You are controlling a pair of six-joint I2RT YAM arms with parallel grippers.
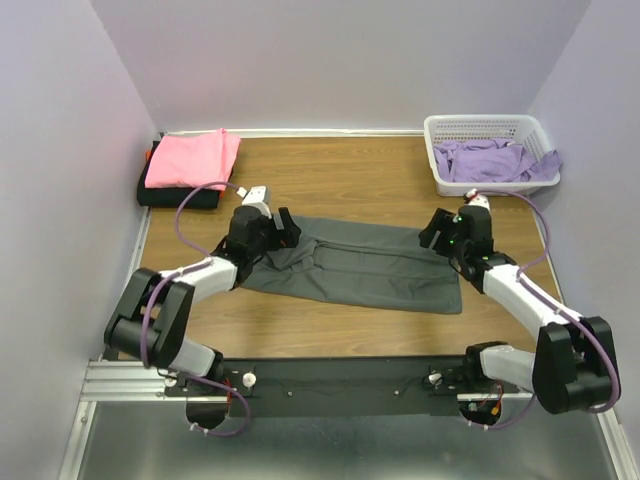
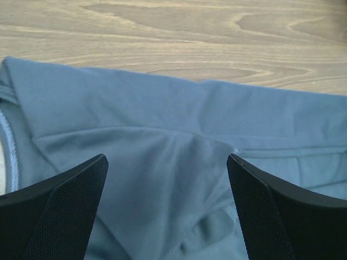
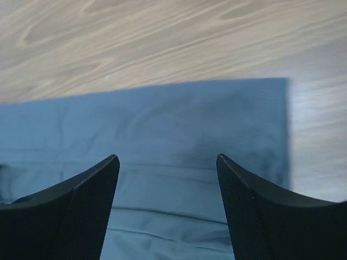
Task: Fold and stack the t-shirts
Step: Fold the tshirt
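A dark charcoal grey t-shirt (image 1: 360,265) lies partly folded lengthwise across the table's middle. My left gripper (image 1: 283,228) is open above its left end; the wrist view shows folded cloth (image 2: 162,141) and the collar edge between my spread fingers (image 2: 70,200). My right gripper (image 1: 436,232) is open above its right end; the wrist view shows folded cloth between my fingers and the shirt's straight hem corner (image 3: 217,124) to their right (image 3: 255,206). A folded bright pink t-shirt (image 1: 192,157) lies on a folded black one (image 1: 165,196) at the back left. Lavender purple shirts (image 1: 490,160) fill the basket.
A white plastic lattice basket (image 1: 440,135) stands at the back right corner, with purple cloth hanging over its right rim. Purple walls enclose the wooden table (image 1: 330,170) on three sides.
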